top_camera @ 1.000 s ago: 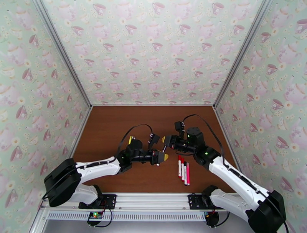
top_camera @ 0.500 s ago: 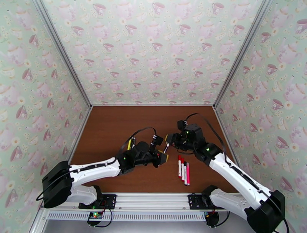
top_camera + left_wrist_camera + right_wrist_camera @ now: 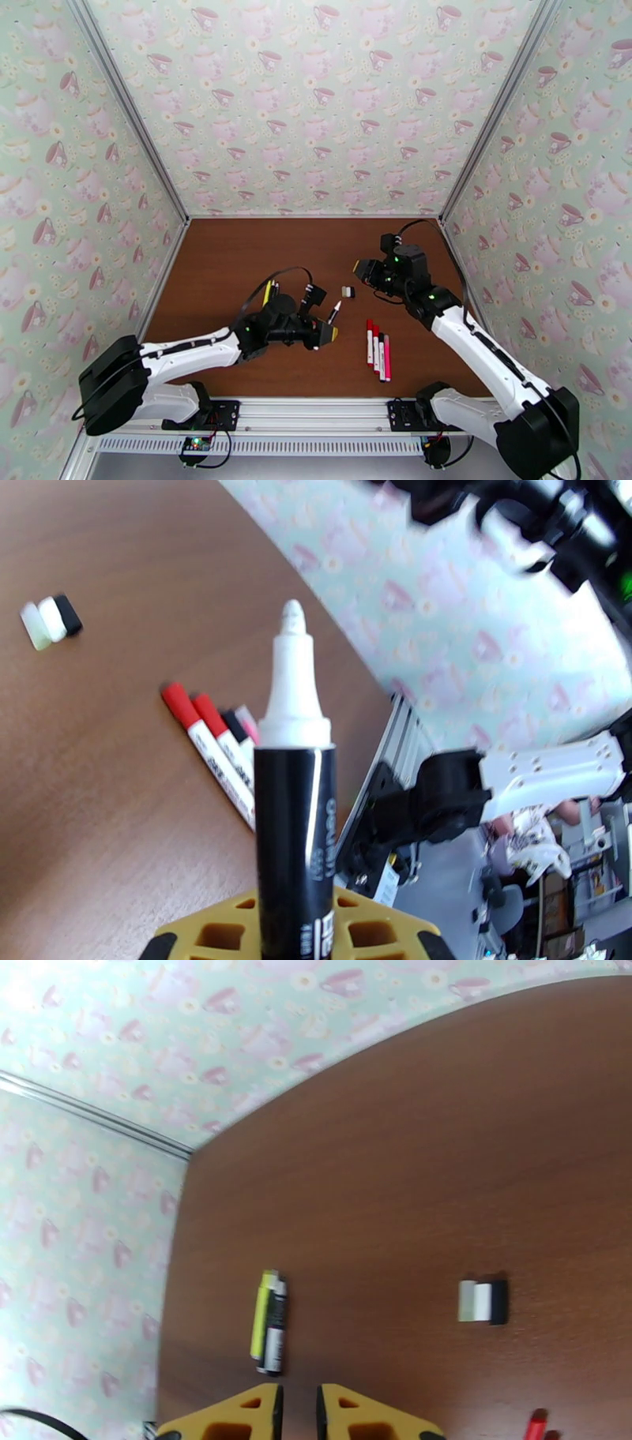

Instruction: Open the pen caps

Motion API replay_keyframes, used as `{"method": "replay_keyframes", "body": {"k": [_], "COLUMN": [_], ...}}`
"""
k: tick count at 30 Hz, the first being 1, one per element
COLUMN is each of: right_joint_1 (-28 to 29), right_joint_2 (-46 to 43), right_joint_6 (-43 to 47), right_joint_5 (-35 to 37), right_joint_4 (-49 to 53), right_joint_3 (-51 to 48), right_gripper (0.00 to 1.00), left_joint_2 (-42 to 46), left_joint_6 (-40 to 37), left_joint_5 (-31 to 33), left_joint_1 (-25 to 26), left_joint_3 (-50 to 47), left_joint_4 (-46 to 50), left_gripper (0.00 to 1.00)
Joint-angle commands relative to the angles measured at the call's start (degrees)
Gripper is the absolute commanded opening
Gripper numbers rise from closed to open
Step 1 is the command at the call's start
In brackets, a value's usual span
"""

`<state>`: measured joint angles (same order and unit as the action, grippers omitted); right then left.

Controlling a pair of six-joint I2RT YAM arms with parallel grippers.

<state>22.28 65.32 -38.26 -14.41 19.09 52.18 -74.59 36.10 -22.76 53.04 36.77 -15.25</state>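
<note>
My left gripper is shut on a black-barrelled pen. In the left wrist view that pen stands up from between the yellow fingers, its white tip bare. Three pen caps, pale green, white and black, lie side by side on the table a little beyond the tip; they appear in the wrist views. My right gripper hovers just right of them, shut on nothing, its fingertips nearly touching. Several capped pens lie side by side at the near right.
A yellow pen and a black pen lie together on the left of the brown table, partly behind my left arm. Patterned walls close in the back and both sides. The metal rail runs along the near edge.
The two grippers, close together a second ago, have drawn apart. The right one pulled back a little to the right. The caps now show on the table, and the left-held pen's tip is bare.
</note>
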Motion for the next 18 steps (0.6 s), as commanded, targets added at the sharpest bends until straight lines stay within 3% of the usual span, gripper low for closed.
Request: {"method": "replay_keyframes", "body": {"k": [1,9,14,18], "right_joint_1": [-2.24,-9.71,-11.69,-12.15], "right_joint_2": [1.73,10.75,18.82,24.83], "right_joint_6": [8.29,14.1,16.81,19.8], "right_joint_5": [-2.65,-7.28,-10.23,-10.59], "right_joint_4": [4.52,6.45,3.29,2.93], "right_joint_3": [-0.65,-1.0,-0.54,2.01], "right_gripper": [0.04,0.08,0.1,0.1], "left_joint_2": [2.67,6.48,7.57,7.57], "left_joint_6": [2.2,2.01,1.39,1.51], "left_joint_5": [-0.07,6.31,14.09,14.6], "left_joint_1": [-1.57,-4.07,-4.26,-4.34], "left_joint_3": [-1.37,-1.73,-0.96,-1.35], "left_joint_4": [-3.41,3.55,11.11,12.59], "left_gripper": [0.07,0.09,0.09,0.1]}}
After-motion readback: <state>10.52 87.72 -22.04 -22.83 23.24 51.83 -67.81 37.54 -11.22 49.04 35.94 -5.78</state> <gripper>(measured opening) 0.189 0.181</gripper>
